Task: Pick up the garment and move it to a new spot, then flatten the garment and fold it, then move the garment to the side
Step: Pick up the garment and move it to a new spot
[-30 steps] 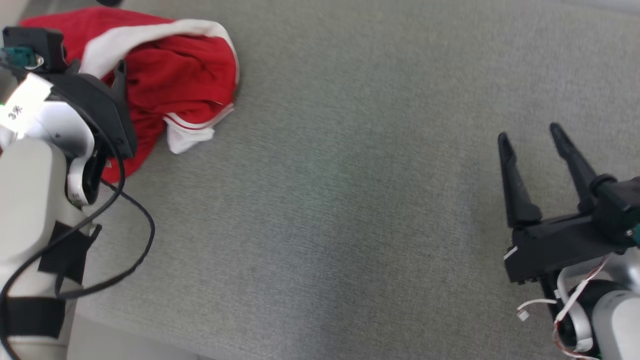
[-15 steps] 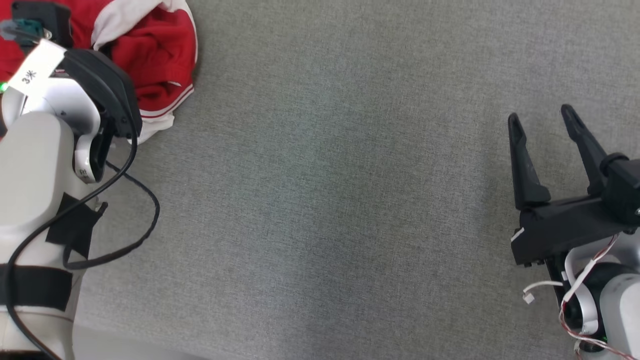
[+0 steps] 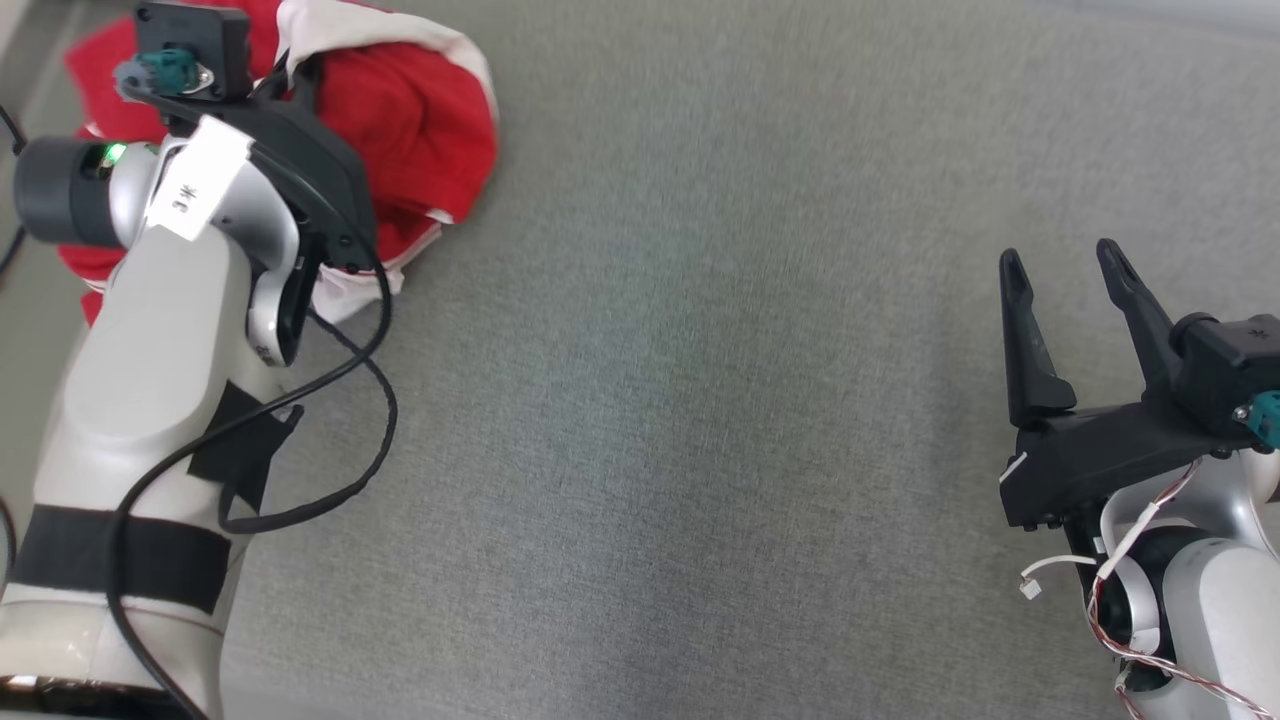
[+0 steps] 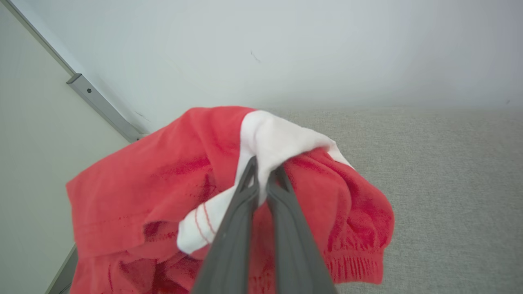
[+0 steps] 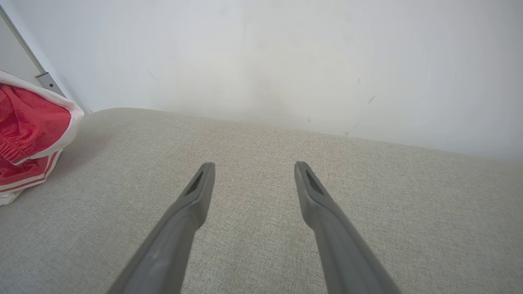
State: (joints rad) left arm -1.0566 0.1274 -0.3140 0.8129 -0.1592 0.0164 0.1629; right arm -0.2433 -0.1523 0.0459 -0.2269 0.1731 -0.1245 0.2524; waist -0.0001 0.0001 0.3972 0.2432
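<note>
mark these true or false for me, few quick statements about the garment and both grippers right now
1. The left gripper is shut on a white fold of the garment. True.
2. The right gripper also holds the garment. False: it is open over the bare grey surface, well apart from the cloth.
3. The garment is blue with white trim. False: it is red with white parts.
4. The garment is bunched up, not spread flat. True.
5. The garment is on the robot's right side. False: it is at the far left in the head view.
</note>
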